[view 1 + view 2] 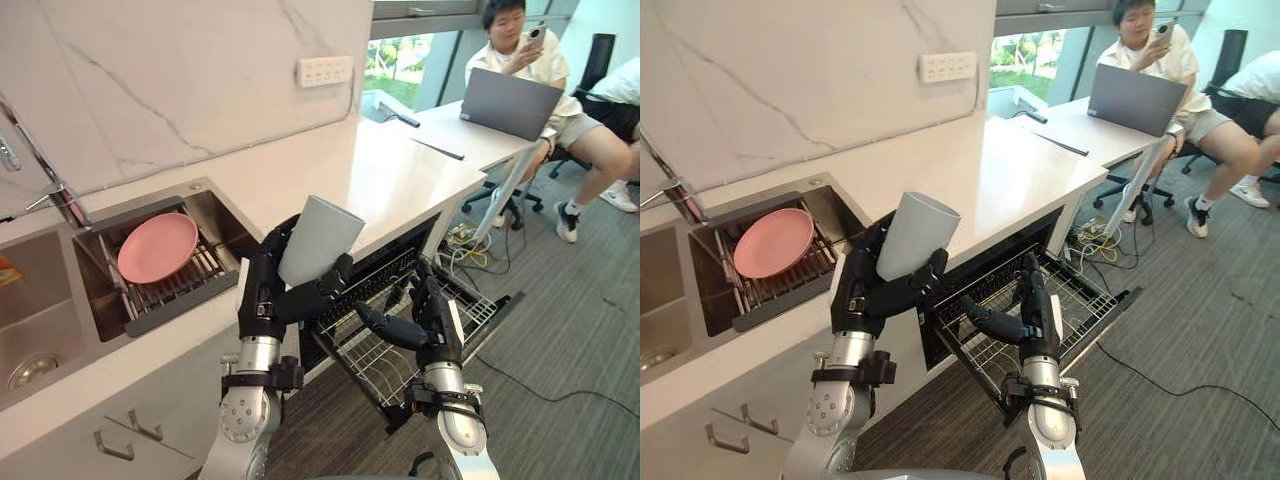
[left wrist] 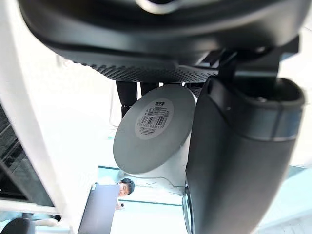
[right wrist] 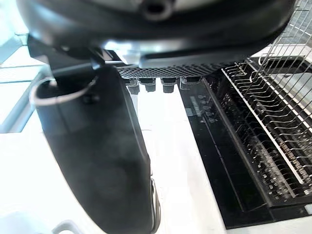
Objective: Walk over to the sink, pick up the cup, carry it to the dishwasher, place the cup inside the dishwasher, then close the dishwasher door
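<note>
A pale grey cup (image 1: 320,238) is held upright and slightly tilted in my left hand (image 1: 268,290), whose fingers and thumb curl round its lower half; its labelled base (image 2: 155,129) shows in the left wrist view. The cup hangs in front of the counter edge, left of and above the pulled-out wire rack (image 1: 380,352) of the dishwasher. The dishwasher door (image 1: 480,310) lies open and flat. My right hand (image 1: 420,318) hovers over the rack with relaxed fingers and holds nothing.
A sink (image 1: 150,305) at the left holds a pink plate (image 1: 157,247) on a drying rack, with a faucet (image 1: 55,190) behind. The white counter (image 1: 370,170) runs back to a desk where a person (image 1: 530,60) sits with a laptop (image 1: 510,102). Grey carpet lies at right.
</note>
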